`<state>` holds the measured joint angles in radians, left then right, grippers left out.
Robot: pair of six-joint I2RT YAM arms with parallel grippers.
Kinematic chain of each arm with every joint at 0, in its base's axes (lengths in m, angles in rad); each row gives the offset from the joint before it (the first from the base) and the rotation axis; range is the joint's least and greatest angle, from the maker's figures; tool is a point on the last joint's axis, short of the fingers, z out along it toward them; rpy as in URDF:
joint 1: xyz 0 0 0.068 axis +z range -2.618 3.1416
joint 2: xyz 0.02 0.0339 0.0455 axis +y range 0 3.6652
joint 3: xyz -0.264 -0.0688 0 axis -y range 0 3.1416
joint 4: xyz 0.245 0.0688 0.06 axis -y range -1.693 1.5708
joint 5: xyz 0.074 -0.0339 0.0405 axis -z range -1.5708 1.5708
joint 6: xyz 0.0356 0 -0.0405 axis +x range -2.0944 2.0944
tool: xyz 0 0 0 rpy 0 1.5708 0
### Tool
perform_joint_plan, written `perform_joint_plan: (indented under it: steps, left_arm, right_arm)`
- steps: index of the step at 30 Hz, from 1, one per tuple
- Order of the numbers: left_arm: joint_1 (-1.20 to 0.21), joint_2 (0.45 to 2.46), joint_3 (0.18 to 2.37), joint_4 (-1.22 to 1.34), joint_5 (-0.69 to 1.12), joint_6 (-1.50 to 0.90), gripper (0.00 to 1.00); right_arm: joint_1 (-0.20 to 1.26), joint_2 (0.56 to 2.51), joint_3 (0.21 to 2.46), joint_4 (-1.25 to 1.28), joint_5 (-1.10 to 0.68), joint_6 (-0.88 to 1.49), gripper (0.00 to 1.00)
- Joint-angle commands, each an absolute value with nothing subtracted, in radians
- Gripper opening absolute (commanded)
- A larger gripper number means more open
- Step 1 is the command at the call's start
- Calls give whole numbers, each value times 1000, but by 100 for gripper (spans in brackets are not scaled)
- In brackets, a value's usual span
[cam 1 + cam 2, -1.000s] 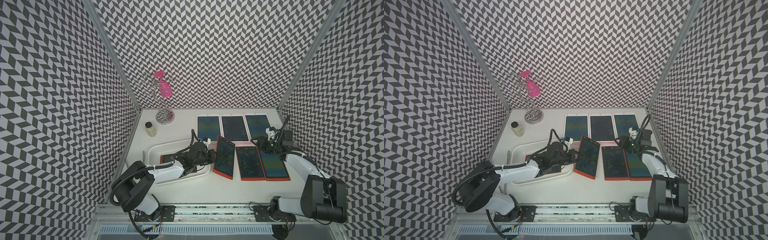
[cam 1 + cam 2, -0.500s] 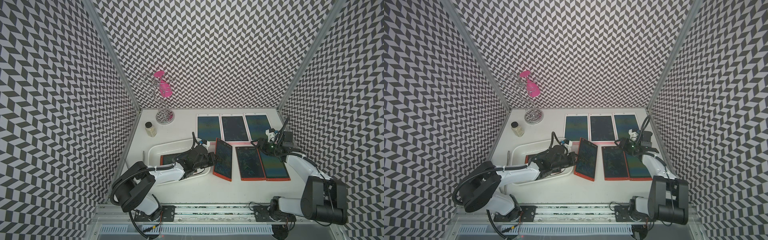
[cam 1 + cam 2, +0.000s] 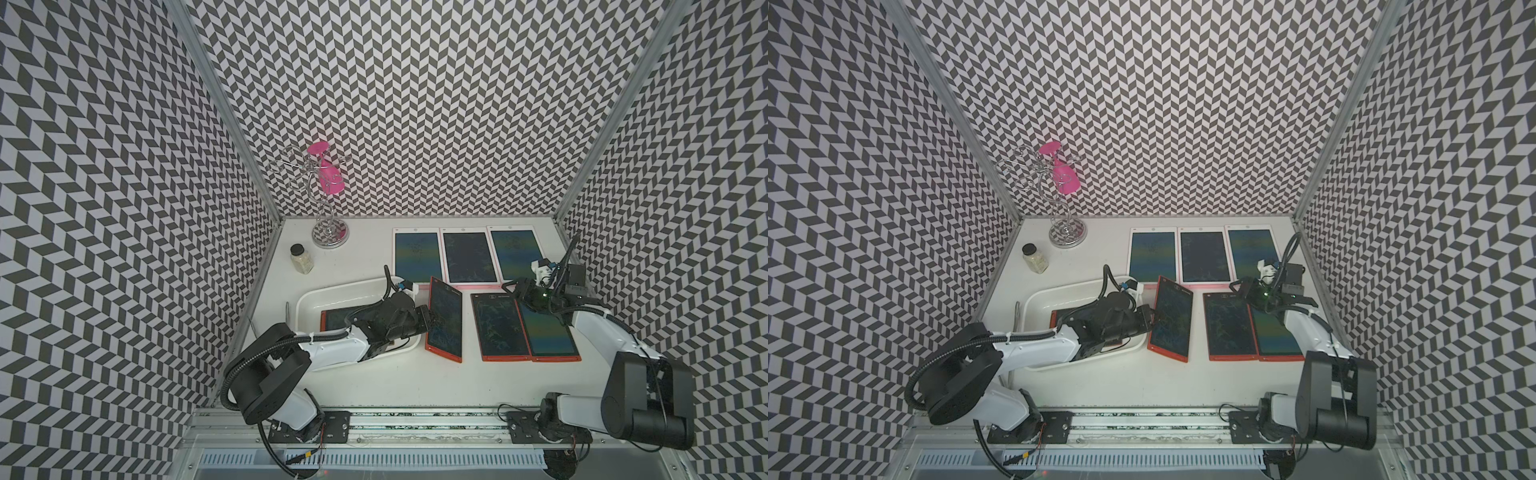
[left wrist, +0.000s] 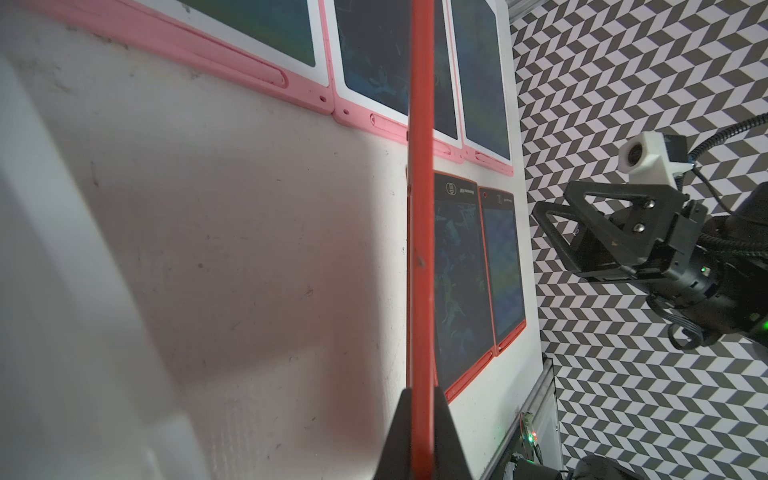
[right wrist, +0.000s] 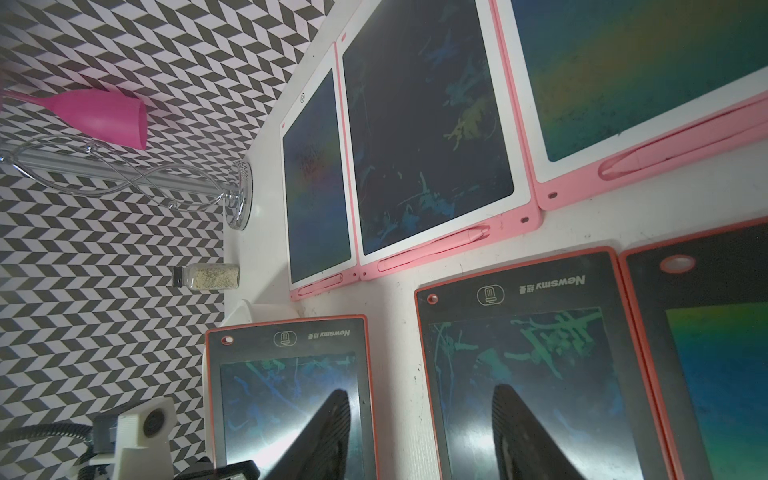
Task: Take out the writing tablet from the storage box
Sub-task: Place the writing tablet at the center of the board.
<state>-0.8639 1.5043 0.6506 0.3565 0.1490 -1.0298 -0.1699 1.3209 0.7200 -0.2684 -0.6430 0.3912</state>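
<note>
Red plastic runs round the writing tablet [image 3: 445, 320] that my left gripper [image 3: 428, 323] squeezes tight by its long left edge. The tablet hangs tilted, just right of the white storage box [image 3: 345, 287] and outside it. Inside the box lies another red tablet [image 3: 334, 326], flat and partly under my arm. My right gripper [image 3: 516, 290] is open and holds nothing, above the far ends of two red tablets [image 3: 498, 328] lying flat on the table [image 3: 374, 378].
</note>
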Motion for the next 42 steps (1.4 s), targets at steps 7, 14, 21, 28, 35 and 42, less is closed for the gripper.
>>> perform_joint_plan:
  steps: [7,14,21,28,35,42]
  left_arm:
    - [-871,1525,644,364,123,-1040,0]
    - [-870,1577,672,364,129,-1073,0]
    - [-871,1641,715,360,141,-1091,0]
    - [-871,1659,714,374,145,-1111,0]
    - [-871,1666,713,380,143,-1118,0]
    - [-871,1702,728,404,164,-1124,0]
  right_arm:
    - [-179,1316,706,-236,-647,374,56]
    - [-181,1314,710,-238,-648,372,56]
    - [-185,1319,709,-238,-654,365,55]
    - [-190,1319,708,-239,-662,362,56]
    - [-189,1327,706,-235,-671,365,56]
    - [-189,1325,711,-246,-670,359,56]
